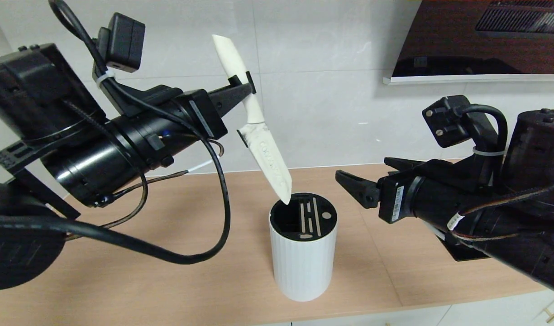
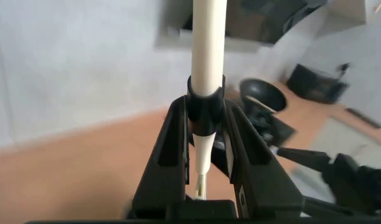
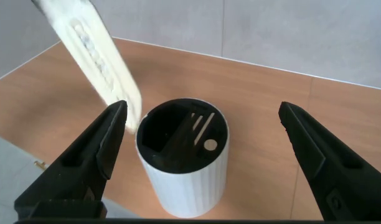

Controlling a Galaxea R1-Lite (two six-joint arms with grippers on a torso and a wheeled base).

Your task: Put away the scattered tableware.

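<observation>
My left gripper (image 1: 245, 88) pinches the knife (image 1: 268, 154) between its fingers, tip at 11 o'clock on the holder (image 1: 303, 253); next I line up a slot and lower. The fingers of my right gripper (image 1: 362, 168) stand wide.

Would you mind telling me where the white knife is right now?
In the head view the knife hangs centre-left, gripped by its handle in the left end effector, tip down at the open top of the white holder.

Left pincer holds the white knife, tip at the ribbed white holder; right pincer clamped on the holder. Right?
No. The right pincer is open, not clamped on the white ribbed cylindrical holder; the right wrist view shows it. The left pincer does hold the white knife, tip at the rim.
</observation>
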